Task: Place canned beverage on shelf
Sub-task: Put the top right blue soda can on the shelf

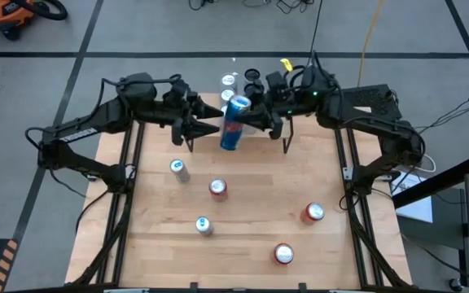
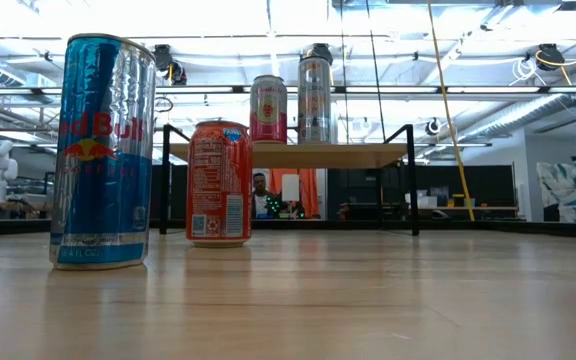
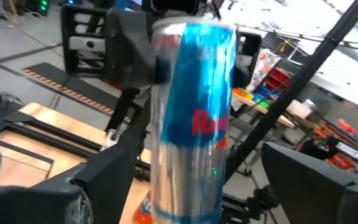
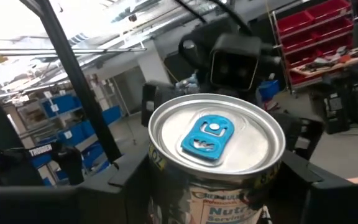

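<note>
A tall blue and silver can [image 1: 233, 122] is held in the air at the table's far edge, between my two grippers. My right gripper [image 1: 256, 116] is shut on it; the can's top with its blue tab [image 4: 207, 138] shows close up in the right wrist view. My left gripper [image 1: 199, 126] is open. Its fingers [image 3: 107, 180] stand on either side of the can's lower half [image 3: 188, 168] with a gap on each side. The shelf [image 2: 368, 154] stands on black legs at the far edge and bears several cans [image 2: 268, 108]. Neither gripper shows in the low view. My right gripper pinches the can's wall just under the top rim [image 4: 166, 171] between its two fingers [image 4: 126, 177], one on each side. The fingers come about level from the table's right. The can is lifted clear of the table and stands about upright, top up.
Several cans stand on the table: a silver one [image 1: 178, 169], a red one [image 1: 217, 189], a small silver one [image 1: 203, 226] and two red ones [image 1: 313, 213] at the near right. In the low view a blue can [image 2: 103, 150] stands close to the camera.
</note>
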`<state>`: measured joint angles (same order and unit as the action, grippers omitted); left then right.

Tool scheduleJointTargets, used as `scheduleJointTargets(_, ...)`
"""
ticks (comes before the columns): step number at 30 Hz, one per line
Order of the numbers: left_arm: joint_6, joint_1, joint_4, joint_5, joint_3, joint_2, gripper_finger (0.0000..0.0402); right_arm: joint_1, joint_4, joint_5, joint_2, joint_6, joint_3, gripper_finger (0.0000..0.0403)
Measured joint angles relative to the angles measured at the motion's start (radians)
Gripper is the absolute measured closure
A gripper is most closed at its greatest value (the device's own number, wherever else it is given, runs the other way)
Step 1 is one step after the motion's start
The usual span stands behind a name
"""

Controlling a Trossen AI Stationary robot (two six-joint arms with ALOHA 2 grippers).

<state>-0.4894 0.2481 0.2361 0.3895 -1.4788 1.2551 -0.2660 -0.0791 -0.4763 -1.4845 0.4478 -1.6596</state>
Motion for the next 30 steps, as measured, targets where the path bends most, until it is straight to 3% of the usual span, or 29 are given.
scheduleJointTargets(16,-0.002,-0.003,-0.011,0.031,0.000,0.086,0.0061,0.015,0.004,0.004,-0.020,-0.052,0.000,0.0188)
scheduleJointTargets(30,-0.013,-0.015,-0.038,0.044,0.000,0.090,0.0165,0.015,0.040,0.003,-0.018,-0.057,0.000,0.0188)
